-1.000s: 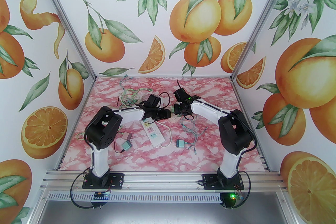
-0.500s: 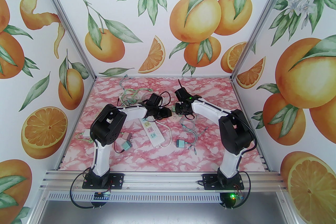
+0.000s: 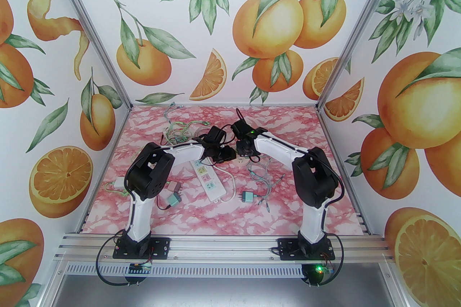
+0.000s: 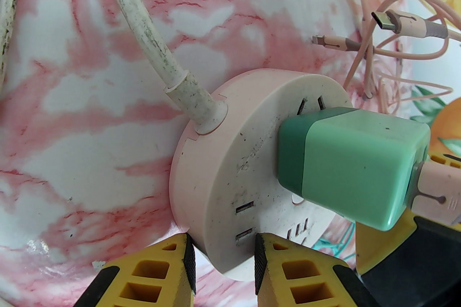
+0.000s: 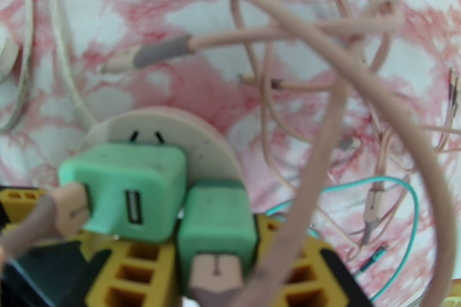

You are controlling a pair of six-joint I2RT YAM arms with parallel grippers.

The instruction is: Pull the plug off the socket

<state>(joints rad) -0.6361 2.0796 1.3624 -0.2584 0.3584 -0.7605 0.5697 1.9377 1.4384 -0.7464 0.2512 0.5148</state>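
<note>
Robot lab test cell. Boxed in by aluminium frame posts [image 3: 92, 35] left and right, with printed orange-fruit wall panels [image 3: 216, 10] on left, far and right sides. Pink marble-print table [image 3: 201, 215] as booth floor. Left arm base [image 3: 140, 248] and right arm base [image 3: 306, 248] bolted to slotted aluminium rail [image 3: 223, 244] at near edge, perforated metal strip [image 3: 234, 267] just nearer. Small circuit board [image 3: 138, 267] by left base, green indicator light [image 3: 317, 267] by right base. Scattered on table: white power strip [image 3: 207, 181], loose cables [image 3: 176, 129].
</note>
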